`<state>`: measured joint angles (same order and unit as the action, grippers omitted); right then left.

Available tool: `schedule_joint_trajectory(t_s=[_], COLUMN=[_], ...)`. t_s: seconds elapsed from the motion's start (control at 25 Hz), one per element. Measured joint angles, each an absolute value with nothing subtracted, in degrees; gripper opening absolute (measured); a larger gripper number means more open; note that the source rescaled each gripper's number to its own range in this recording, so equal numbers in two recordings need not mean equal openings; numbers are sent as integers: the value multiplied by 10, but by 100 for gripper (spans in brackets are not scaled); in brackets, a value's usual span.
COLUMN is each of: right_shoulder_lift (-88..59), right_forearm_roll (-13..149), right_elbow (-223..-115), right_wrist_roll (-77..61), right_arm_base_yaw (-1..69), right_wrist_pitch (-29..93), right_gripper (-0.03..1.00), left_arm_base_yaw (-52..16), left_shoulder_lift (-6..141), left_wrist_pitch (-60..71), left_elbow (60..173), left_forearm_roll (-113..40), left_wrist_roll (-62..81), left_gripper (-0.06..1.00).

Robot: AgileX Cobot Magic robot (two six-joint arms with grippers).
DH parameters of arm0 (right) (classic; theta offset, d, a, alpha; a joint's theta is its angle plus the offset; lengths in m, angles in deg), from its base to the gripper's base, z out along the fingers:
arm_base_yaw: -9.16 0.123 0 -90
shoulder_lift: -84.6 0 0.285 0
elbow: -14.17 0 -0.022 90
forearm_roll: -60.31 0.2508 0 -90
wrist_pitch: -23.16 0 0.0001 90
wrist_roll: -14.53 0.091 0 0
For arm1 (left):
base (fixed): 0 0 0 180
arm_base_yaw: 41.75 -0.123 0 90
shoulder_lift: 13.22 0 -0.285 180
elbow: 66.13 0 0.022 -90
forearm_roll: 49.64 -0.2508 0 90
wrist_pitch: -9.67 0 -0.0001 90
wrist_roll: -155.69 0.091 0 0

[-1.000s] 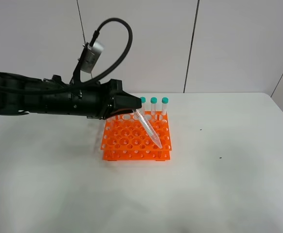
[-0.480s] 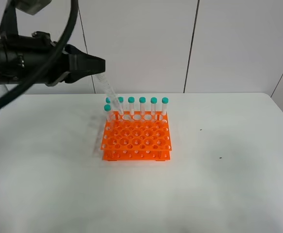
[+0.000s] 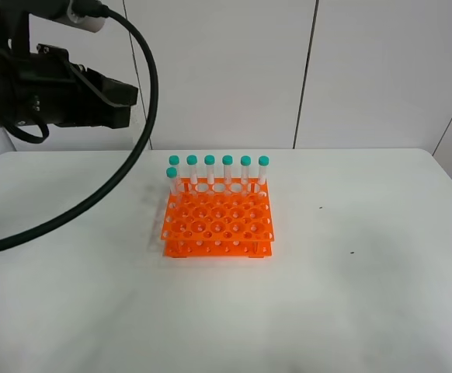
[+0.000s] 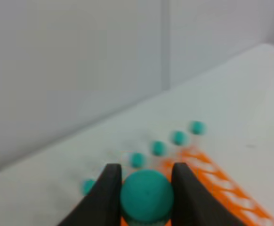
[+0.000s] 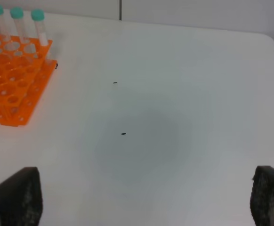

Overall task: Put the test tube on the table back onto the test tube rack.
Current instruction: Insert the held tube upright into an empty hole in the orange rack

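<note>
The orange test tube rack [image 3: 218, 221] stands mid-table with several teal-capped tubes [image 3: 227, 171] upright along its back edge. My left gripper [image 3: 126, 96] is raised high, up and to the left of the rack. In the left wrist view the left gripper [image 4: 146, 172] is shut on the teal cap of the test tube [image 4: 147, 197]. The tube body is hidden below the cap. The blurred rack [image 4: 221, 188] lies beneath. I cannot make out the held tube in the exterior view. My right gripper [image 5: 141, 202] is open and empty, high over bare table to the right of the rack [image 5: 10, 89].
The white table [image 3: 350, 295] carries a few tiny dark specks [image 5: 123, 133] to the right of the rack. White wall panels stand behind. The left arm's black cable [image 3: 133, 155] loops down over the table's left side.
My left gripper has risen and pulled back to the left, away from over the rack, with the tube. The tube hung in sight half a second ago and no longer shows in the exterior view.
</note>
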<state>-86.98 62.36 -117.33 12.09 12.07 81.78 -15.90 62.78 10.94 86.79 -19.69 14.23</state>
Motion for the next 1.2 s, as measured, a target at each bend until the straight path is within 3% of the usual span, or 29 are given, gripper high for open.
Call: schedule_joint_trajectory(t_s=[0.16,0.32,0.6,1.0,1.2], right_shoulder_lift=[-870,-870,-870,-870,-870], right_forearm_roll=[624,624,624,624,624], right_elbow=[-1173,-1173,-1173,-1173,-1173], right_wrist_roll=[121,121,121,121,121], right_arm_base_yaw=[121,121,121,121,121], right_wrist_pitch=[818,818,818,818,818], right_gripper=[97,97,97,97,97], left_arm_base_yaw=[-119,-104,-104,-105,-121], left_shoulder_lift=[631,678,800,907,952], left_wrist_pitch=[204,278,318,221,206], left_elbow=[844,826,849,987,1002], left_forearm_roll=[-427,-523,-534,-535,-537], left_wrist_roll=[-91,-189,-227,-267,-267], left_gripper=[0,0,0,0,0])
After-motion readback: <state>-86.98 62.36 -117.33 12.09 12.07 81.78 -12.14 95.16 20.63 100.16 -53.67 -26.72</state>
